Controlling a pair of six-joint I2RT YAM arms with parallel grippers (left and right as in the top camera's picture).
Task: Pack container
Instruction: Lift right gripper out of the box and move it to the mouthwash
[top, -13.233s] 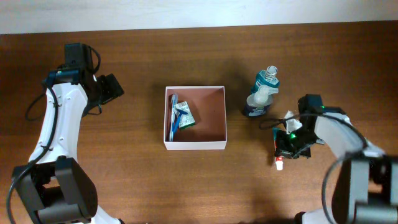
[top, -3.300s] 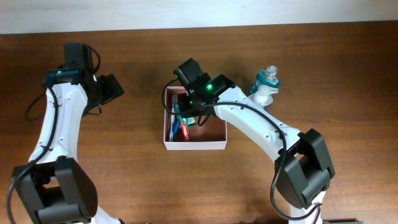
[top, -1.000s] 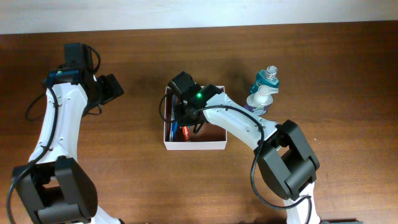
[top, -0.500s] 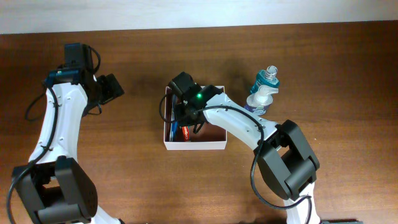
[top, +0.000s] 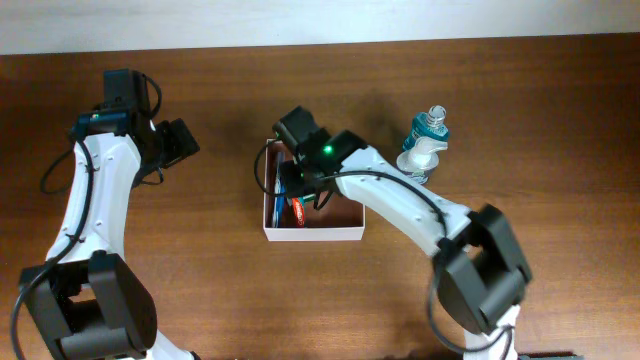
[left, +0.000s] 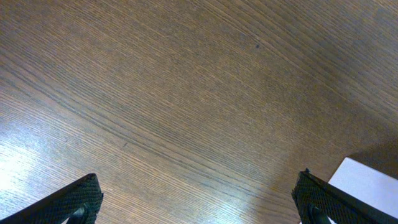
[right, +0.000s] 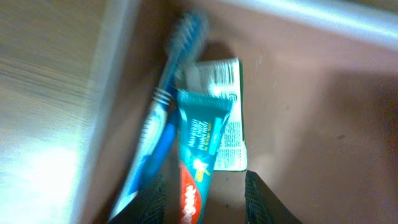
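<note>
The container (top: 313, 236), a square shallow box with thin white walls and a smooth reddish-brown floor, stood in the middle of the grained wooden table (top: 200, 290). Along its left wall lay a blue toothbrush (right: 163, 99), a teal and red toothpaste tube (right: 202, 143) and a flat printed sachet (right: 227, 118). The right gripper (right: 205, 200) hovered above them, its black fingers (right: 154, 200) parted beside the tube and not gripping it, while the left gripper (left: 199, 202) hung over bare wood at the left, its textured tips wide apart and holding nothing.
</note>
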